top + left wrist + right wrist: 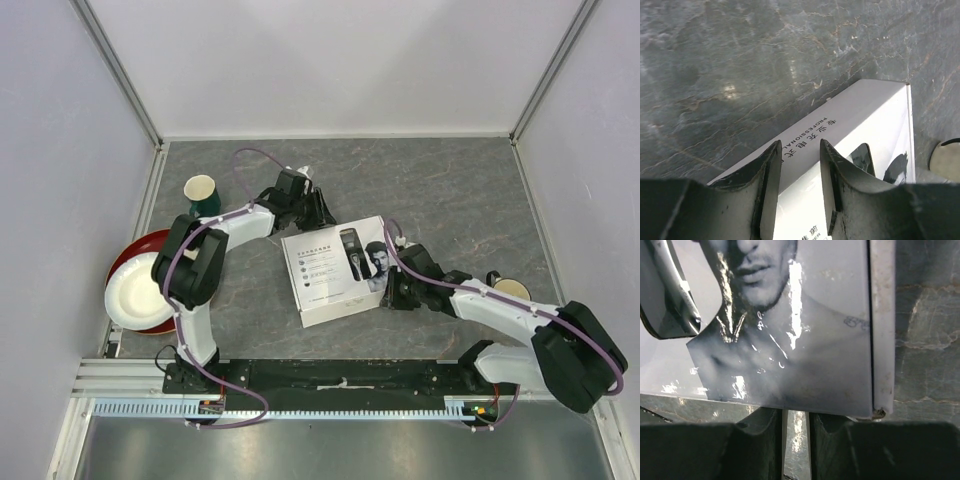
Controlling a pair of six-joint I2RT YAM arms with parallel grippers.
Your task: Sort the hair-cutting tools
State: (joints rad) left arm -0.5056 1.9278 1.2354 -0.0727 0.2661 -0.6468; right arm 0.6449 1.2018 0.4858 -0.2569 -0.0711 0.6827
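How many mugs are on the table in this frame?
2. The left mug stands at the back left, behind the red plate. The right mug sits at the right, partly covered by the right arm. Others could be hidden.

The hair-cutting tools are hidden; only a printed clipper (pixel 353 250) shows on the white box (pixel 322 288).

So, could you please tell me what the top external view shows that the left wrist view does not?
Only the top external view: the right gripper at the right edge of the white box, a green mug and a red plate. Only the left wrist view: the left gripper up close, fingers parted, and lettering on the box's side. Both: the white box and grey table.
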